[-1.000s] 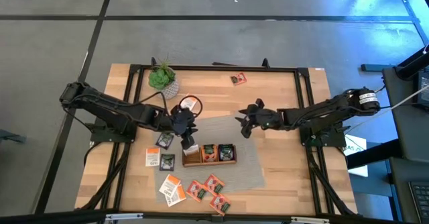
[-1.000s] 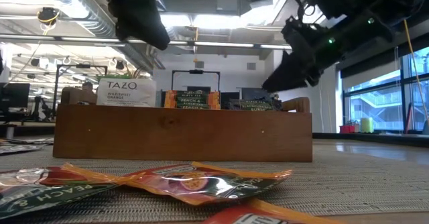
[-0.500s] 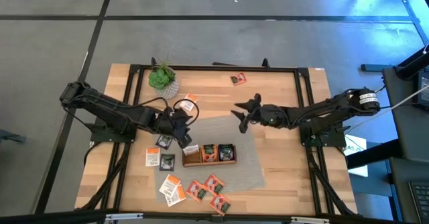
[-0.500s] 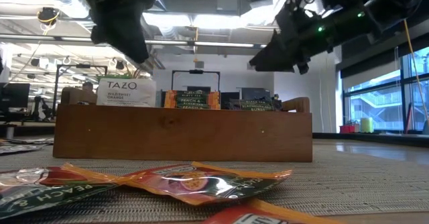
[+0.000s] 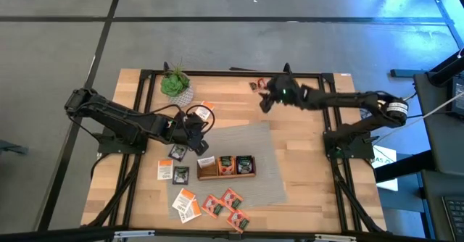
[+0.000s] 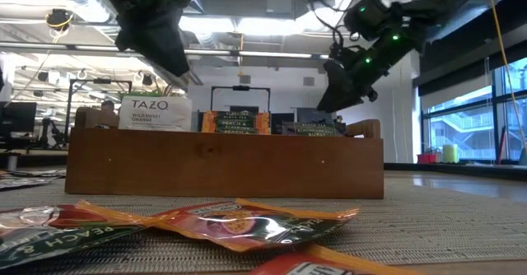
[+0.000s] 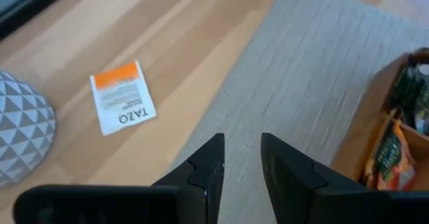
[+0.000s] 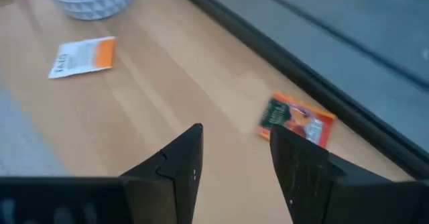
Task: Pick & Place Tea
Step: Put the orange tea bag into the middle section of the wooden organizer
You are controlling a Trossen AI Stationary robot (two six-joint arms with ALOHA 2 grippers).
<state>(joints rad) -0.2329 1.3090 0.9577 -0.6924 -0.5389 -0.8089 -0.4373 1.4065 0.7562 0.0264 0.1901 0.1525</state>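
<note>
A white-and-orange sachet [image 7: 123, 106] on the tabletop [image 5: 304, 162] reads "TAZO" — another [image 6: 155, 114] reads "WILD SWEET ORANGE". Left end effector [image 7: 240, 158] and right end effector [image 8: 234, 150] — both open, empty.

Both end effectors [image 5: 197, 128] [image 5: 264, 97] parted (empty), aloft

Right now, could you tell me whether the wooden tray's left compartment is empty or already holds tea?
It holds tea: a white Tazo sachet stands upright in the left compartment of the wooden tray, its top showing above the wall.

Bare wood around the red sachet [image 8: 296, 122]; table frame [image 8: 322, 83] just behind.
</note>
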